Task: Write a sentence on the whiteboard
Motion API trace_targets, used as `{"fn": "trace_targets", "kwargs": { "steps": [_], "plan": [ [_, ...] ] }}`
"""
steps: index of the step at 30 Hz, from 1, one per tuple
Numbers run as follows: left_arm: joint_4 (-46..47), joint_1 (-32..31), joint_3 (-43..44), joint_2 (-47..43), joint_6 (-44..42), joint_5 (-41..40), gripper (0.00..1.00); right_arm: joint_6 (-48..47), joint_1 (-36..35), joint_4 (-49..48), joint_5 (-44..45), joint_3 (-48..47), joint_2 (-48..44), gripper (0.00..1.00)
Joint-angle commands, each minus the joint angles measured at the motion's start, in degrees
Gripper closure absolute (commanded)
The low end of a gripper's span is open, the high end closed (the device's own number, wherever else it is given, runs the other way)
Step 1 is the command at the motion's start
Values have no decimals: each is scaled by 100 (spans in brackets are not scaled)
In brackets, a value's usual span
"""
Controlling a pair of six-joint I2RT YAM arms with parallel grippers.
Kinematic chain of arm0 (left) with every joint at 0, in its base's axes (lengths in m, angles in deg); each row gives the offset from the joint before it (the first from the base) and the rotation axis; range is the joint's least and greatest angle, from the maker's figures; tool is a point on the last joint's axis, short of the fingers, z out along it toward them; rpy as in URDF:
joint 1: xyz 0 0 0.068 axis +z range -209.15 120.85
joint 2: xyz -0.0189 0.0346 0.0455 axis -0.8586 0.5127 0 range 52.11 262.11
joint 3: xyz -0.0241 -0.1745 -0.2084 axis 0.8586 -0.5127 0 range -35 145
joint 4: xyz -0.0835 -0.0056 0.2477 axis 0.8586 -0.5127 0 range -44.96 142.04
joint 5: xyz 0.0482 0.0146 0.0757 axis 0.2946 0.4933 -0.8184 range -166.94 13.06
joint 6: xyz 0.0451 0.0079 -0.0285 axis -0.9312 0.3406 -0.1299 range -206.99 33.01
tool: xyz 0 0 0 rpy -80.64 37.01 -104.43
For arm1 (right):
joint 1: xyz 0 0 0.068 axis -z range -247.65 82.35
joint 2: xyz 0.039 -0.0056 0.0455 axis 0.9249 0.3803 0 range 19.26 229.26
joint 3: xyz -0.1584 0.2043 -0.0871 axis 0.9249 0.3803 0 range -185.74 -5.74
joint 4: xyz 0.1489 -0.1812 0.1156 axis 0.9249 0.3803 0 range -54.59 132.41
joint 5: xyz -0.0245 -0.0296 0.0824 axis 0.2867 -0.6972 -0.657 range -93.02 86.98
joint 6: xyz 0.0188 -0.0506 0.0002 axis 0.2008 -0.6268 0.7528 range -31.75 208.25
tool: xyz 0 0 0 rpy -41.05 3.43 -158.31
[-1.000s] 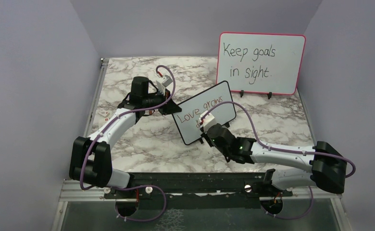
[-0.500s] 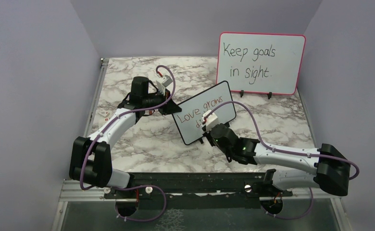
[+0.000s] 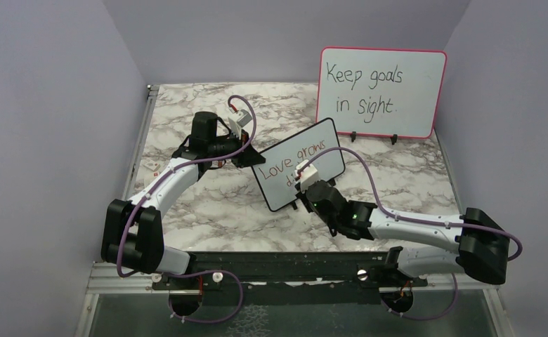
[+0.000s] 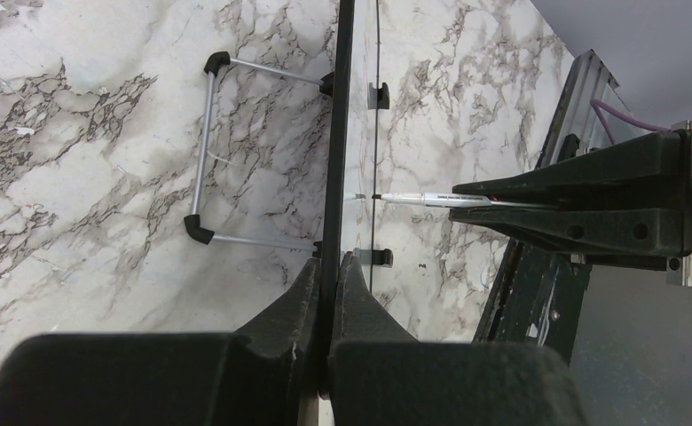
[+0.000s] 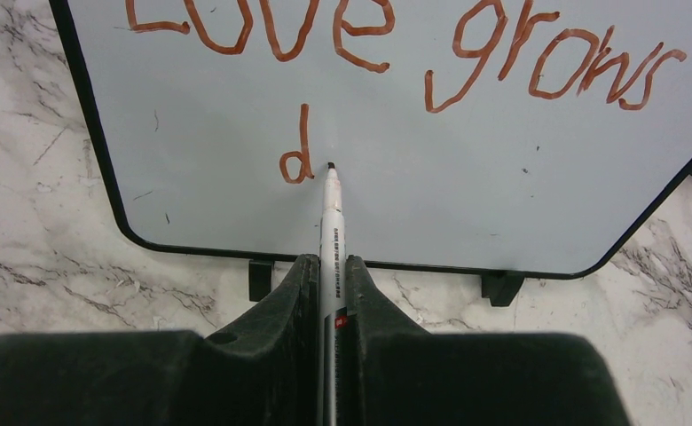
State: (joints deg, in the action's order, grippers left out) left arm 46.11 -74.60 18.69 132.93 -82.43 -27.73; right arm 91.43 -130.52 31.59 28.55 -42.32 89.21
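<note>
Whiteboard [image 3: 299, 165] stands near mid-table on its black feet, turned at an angle, its left edge pinched in your left gripper [image 4: 327, 271]. Your right gripper [image 5: 329, 271] is clamped on a white marker [image 5: 331, 217], whose tip is at the board face just right of a lone "d". The sentence [image 5: 396, 40] reads "Love grows" above that letter. From overhead, your right wrist covers little of the lower line. Underneath is a grey-veined marble tabletop [image 3: 208, 203]. A pink-framed board [image 3: 381, 91] stands at the back, with lavender walls [image 3: 46, 105] around.

The right end effector [image 3: 298, 187] partly hides the sentence [image 3: 278, 170].
</note>
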Motion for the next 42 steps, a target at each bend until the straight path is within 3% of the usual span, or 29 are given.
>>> {"fn": "trace_targets", "kwargs": {
  "steps": [1, 25, 42],
  "plan": [
    [-663, 94, -133, 224, -640, -1303, 100, 101, 42, -225, 199, 24, 88, 99],
    [-663, 94, -140, 224, -640, -1293, 100, -36, 93, -465, -77, -27, 139, 100],
    [-663, 94, -140, 235, -640, -1304, 100, 50, 100, 141, -237, -25, 81, 99]
  ]
}}
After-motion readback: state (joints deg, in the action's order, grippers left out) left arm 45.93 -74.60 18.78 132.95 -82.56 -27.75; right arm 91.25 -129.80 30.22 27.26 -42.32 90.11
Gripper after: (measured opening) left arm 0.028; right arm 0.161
